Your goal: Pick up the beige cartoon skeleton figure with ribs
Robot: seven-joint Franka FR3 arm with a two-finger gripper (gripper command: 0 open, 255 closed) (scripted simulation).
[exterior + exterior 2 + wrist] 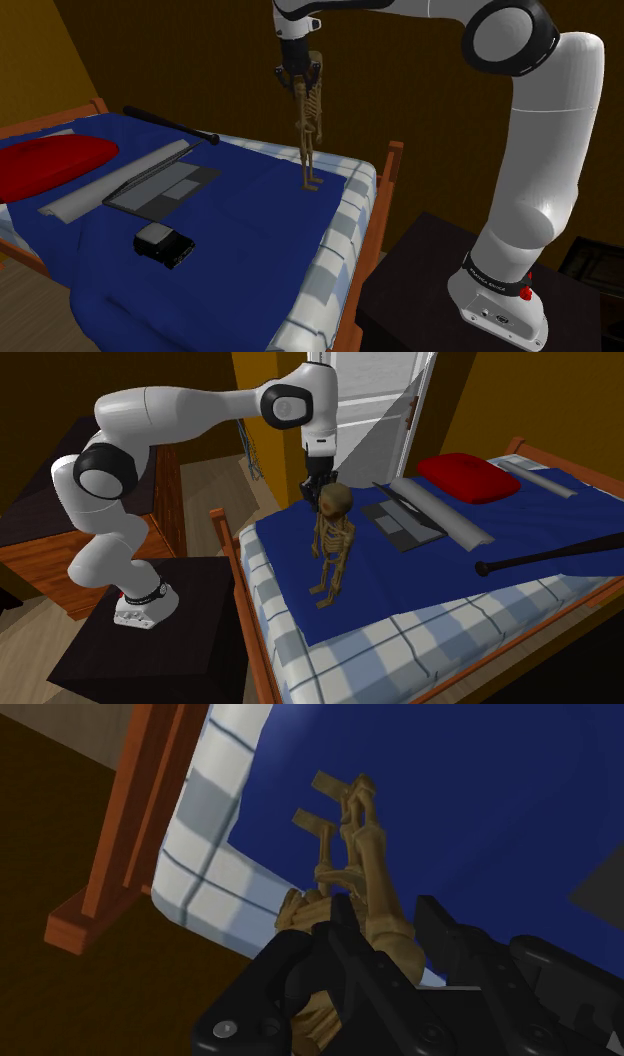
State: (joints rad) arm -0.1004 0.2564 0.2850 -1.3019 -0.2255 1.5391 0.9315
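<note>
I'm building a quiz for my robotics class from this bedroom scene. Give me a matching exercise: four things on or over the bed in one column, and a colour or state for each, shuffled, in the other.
Things:
1. skeleton figure
2. pillow
3. laptop
4. bat

Descriptions:
A. black, long and thin, lying flat
B. upright, shoulder clasped between the jaws
C. red
D. grey, lying open

Pairs: 1-B, 2-C, 3-D, 4-A

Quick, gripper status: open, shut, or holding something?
Gripper: closed, holding the beige skeleton figure by its shoulder, the figure upright.
</note>
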